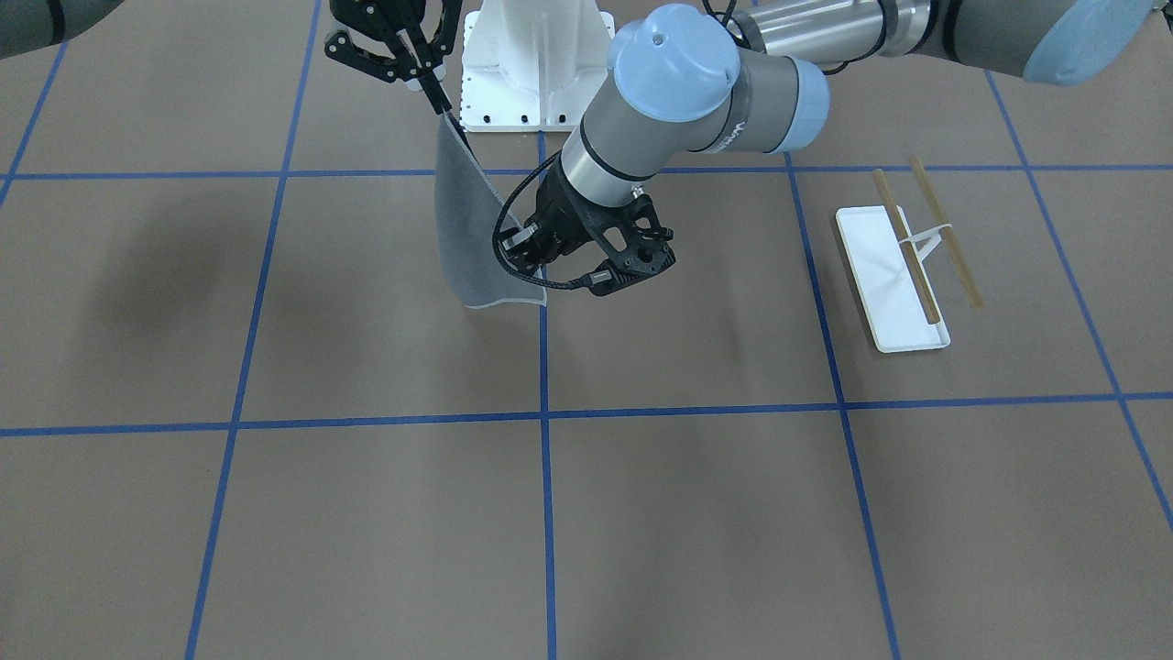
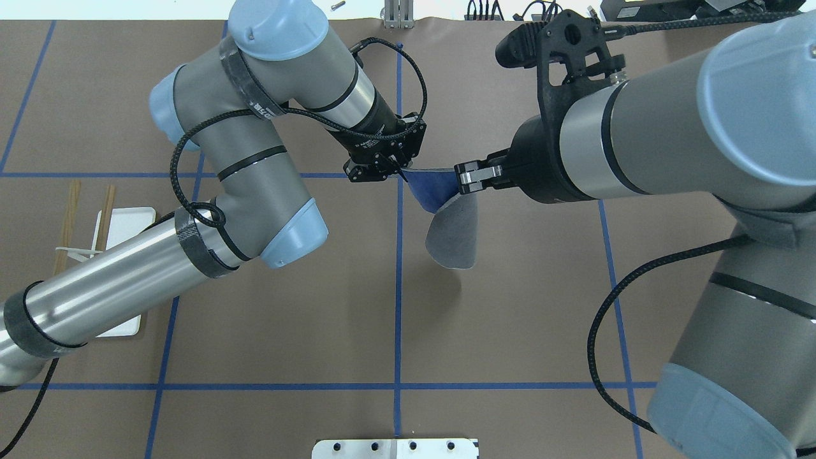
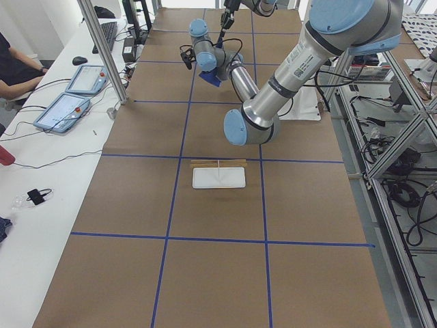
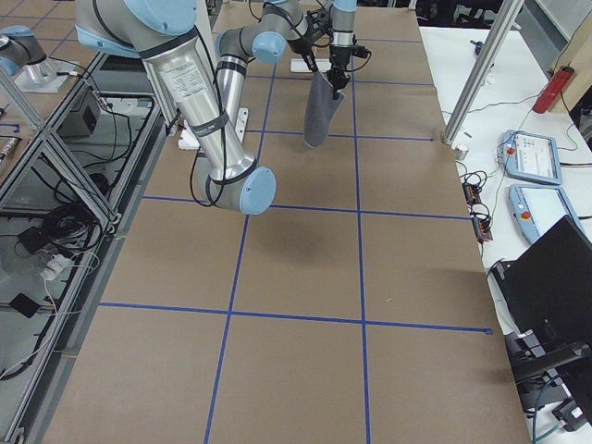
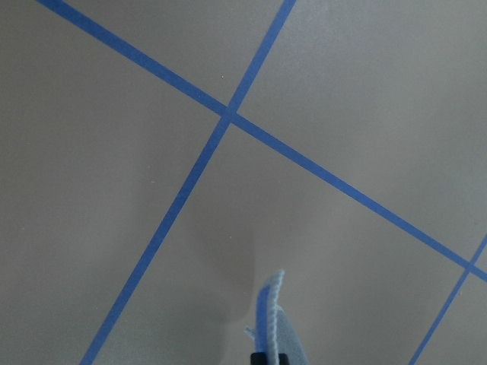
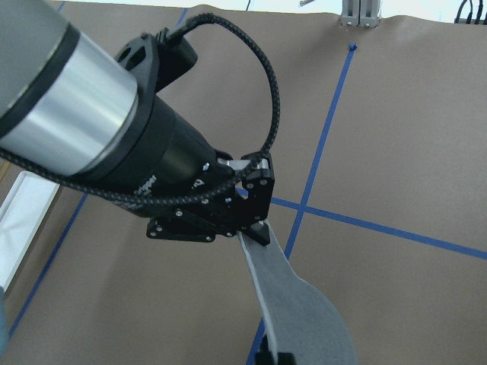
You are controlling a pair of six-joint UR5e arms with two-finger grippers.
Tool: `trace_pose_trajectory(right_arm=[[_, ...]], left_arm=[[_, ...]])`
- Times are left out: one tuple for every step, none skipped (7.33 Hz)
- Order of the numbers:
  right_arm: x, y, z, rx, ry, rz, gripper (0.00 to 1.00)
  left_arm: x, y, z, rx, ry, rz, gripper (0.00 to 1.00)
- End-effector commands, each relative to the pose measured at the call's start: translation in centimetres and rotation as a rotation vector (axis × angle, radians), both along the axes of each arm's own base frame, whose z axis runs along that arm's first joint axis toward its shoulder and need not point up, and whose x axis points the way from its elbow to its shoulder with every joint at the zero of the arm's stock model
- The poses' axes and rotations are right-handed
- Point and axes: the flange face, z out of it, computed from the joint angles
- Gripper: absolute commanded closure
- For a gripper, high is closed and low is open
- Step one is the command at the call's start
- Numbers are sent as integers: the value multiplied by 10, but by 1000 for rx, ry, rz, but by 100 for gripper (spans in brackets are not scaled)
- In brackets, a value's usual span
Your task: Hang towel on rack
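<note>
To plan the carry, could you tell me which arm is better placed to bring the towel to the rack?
Probably the left. Both the left pincer and right pincer grip the towel, but the rack stands on the left arm's side, far from the right.

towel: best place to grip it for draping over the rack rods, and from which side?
Grip the top edge, one end per gripper, not as it is held now. The left gripper and right gripper pinch the same edge close together, the right one higher up, so the towel hangs narrow and folded. A stretched edge should probably carry over the two parallel rods of the rack. A mid-cloth pinch would likely bunch it.
</note>
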Motion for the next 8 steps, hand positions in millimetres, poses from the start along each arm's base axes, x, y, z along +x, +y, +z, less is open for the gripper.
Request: trace_pose_trajectory(right_arm=[[20, 13, 18, -3, 6, -3, 0], [33, 16, 36, -27, 37, 8, 0], [48, 17, 54, -71, 94, 25, 0], [58, 8, 67, -136, 158, 43, 0], [72, -7, 79, -210, 205, 62, 0], [85, -26, 94, -279, 262, 94, 0], [96, -45, 107, -279, 307, 49, 0], [109, -69, 121, -309, 319, 7, 0]], left_arm=[[-33, -22, 4, -8, 12, -18, 100], [-55, -23, 17, -22, 23, -3, 100], [-69, -12, 39, -27, 20, -5, 100], [-88, -9, 62, -33, 10, -18, 100], [-107, -5, 85, -6, -2, -18, 100], [-124, -6, 106, 6, -20, -28, 100], [-152, -10, 118, 26, -16, -27, 100], [-185, -7, 133, 46, -1, -5, 100]])
